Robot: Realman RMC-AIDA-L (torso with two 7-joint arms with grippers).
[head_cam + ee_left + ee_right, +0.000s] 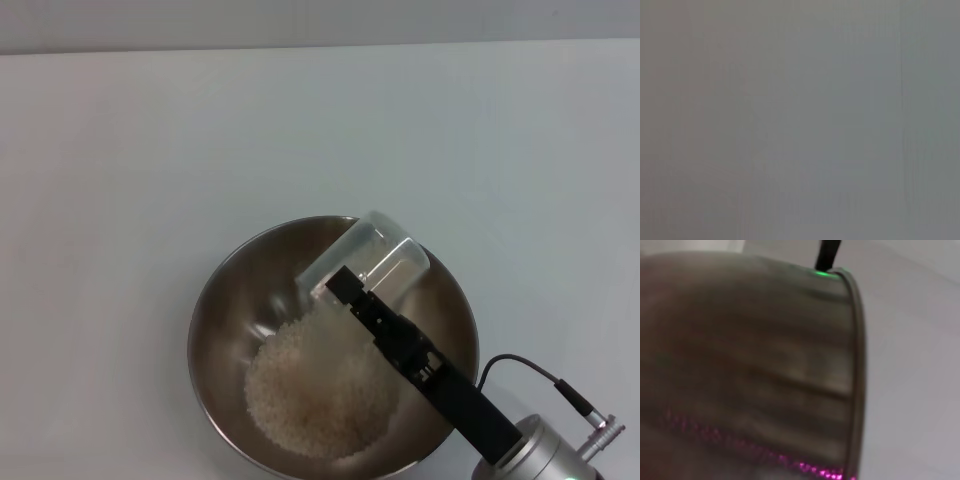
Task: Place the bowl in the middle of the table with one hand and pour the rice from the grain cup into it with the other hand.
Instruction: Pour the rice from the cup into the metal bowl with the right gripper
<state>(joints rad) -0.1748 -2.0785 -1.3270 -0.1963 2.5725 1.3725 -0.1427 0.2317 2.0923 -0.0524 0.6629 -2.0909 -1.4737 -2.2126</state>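
Cup tipped over the bowl, rice heaped inside

On the table (120, 180) sits the bowl (220, 310), holding the rice (315, 395); above it the right gripper (345, 290) is clamped on the tilted cup (385, 260), mouth towards the rice.

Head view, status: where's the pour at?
Right gripper shut on cup, tipped over bowl. Rice heaped inside. Left gripper out of view. Nothing in the way.
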